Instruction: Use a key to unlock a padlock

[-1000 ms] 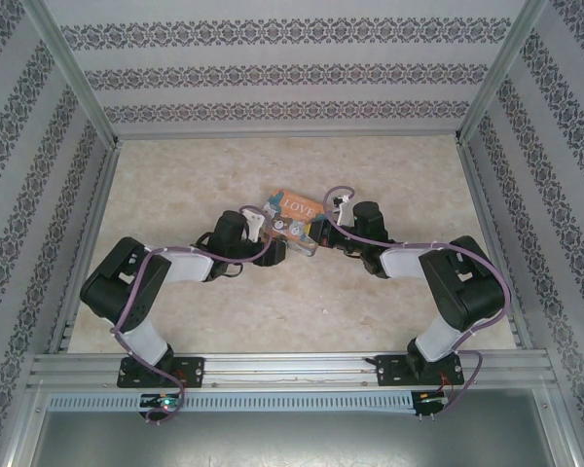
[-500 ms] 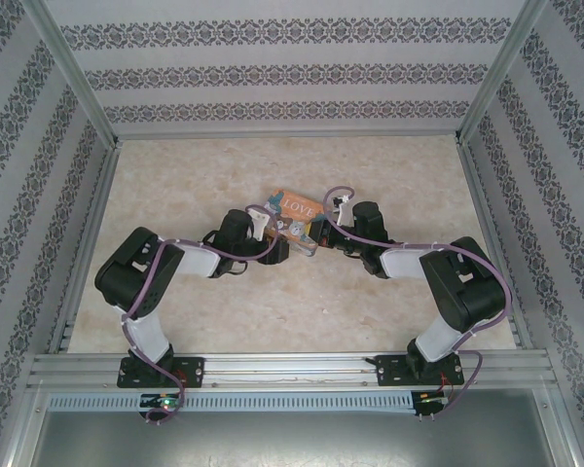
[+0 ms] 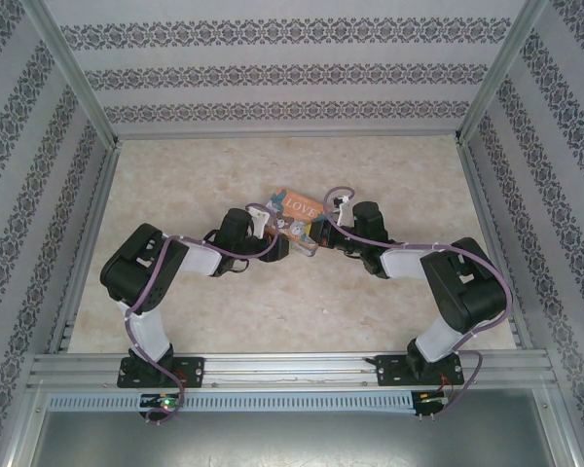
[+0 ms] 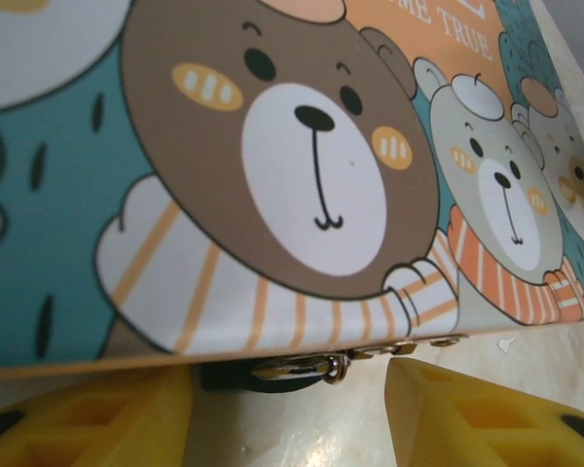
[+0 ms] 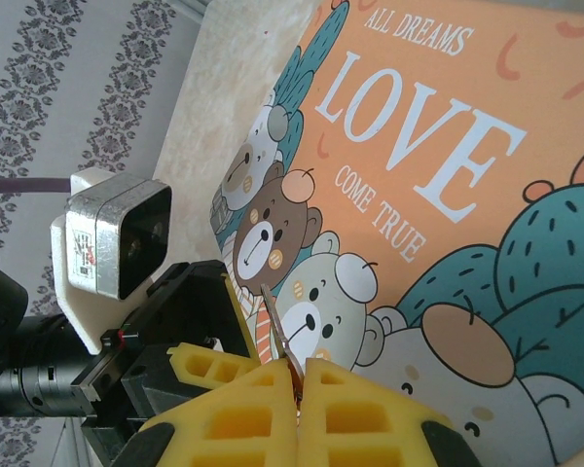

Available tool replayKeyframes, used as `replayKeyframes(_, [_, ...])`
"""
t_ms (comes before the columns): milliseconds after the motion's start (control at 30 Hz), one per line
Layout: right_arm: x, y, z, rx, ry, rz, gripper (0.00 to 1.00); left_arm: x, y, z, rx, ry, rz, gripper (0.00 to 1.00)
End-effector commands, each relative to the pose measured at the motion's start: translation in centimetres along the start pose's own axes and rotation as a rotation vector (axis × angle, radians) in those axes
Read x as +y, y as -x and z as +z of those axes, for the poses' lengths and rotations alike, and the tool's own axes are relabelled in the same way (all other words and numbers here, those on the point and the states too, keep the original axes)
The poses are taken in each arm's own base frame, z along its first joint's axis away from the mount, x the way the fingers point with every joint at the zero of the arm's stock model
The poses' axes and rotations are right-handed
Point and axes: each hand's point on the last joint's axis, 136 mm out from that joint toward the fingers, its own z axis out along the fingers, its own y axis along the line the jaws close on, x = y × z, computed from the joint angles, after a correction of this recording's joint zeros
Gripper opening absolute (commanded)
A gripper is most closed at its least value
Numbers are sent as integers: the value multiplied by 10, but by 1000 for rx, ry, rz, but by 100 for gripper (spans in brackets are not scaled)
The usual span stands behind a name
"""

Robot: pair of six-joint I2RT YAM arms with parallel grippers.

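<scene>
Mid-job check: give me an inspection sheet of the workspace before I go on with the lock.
Surface: beige marbled tabletop, nothing spilled.
Job's things: tiny dark-bodied padlock with silver metal, at the lower edge of the colourful cartoon-bear "LOVE" box; thin metal key sticking out of the right gripper.
Clutter: nothing seen.
Grippers: left gripper open, yellow pads on either side of the padlock; right gripper shut on the key.
Cables: purple cables run along both arms.
Surroundings: patterned wallpaper walls, aluminium frame.
</scene>
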Motion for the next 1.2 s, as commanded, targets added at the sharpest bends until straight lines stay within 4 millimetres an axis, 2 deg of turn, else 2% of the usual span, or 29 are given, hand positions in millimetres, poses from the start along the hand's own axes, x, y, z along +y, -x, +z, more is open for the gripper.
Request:
replayKeyframes(0, [-31,-37,-1,112,-111,76,0,-2,2,5,-5,-34,-17,54])
replayKeyframes(333, [-28,-36,0,111,-108,73,0,-5,-8,7,16,-33,-15,52])
replayKeyframes(1167, [-27,-35,1,111,-111,69,0,-15,-19,17,55,-8,32,49])
